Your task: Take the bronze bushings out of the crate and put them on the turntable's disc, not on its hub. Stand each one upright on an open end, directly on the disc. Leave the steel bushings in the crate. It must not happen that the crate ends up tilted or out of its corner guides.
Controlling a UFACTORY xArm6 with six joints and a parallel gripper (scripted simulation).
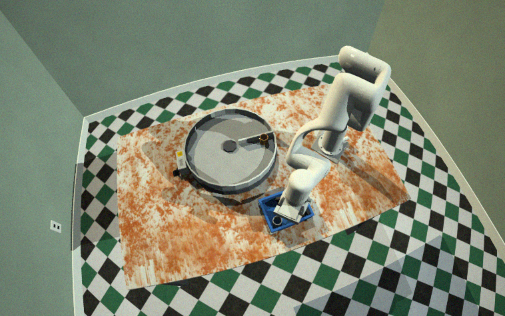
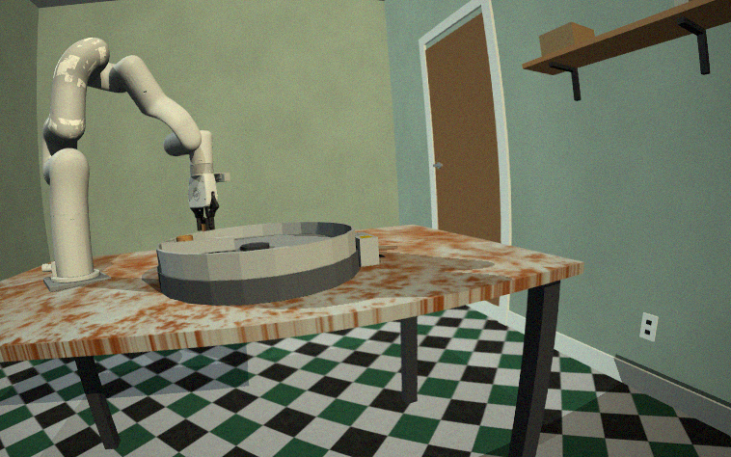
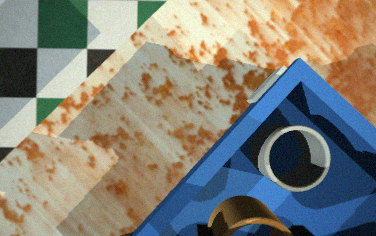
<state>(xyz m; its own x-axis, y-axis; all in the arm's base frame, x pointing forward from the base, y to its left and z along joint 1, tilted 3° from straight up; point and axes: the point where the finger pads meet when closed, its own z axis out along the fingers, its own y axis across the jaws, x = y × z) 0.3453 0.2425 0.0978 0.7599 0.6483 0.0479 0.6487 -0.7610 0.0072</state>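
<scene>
My gripper (image 2: 204, 222) is shut on a bronze bushing (image 3: 241, 211). In the wrist view, only the top of that bushing shows at the bottom edge. I hold it just above the blue crate (image 1: 265, 204) (image 3: 235, 135). My wrist hides most of the crate in the overhead view. A steel bushing (image 3: 320, 155) stands upright in the crate. A second bronze bushing (image 1: 264, 138) (image 2: 184, 237) stands upright on the turntable's grey disc (image 1: 216, 160), near its rim. It is well away from the dark hub (image 1: 228, 145) (image 2: 254, 246).
The turntable has a raised rim wall (image 1: 238, 184) (image 2: 258, 263), and a bar (image 1: 248, 139) runs from the hub towards the rim. A small control box (image 1: 180, 158) (image 2: 367, 249) sticks out from the turntable's side. The arm's base (image 1: 329, 147) stands behind the crate.
</scene>
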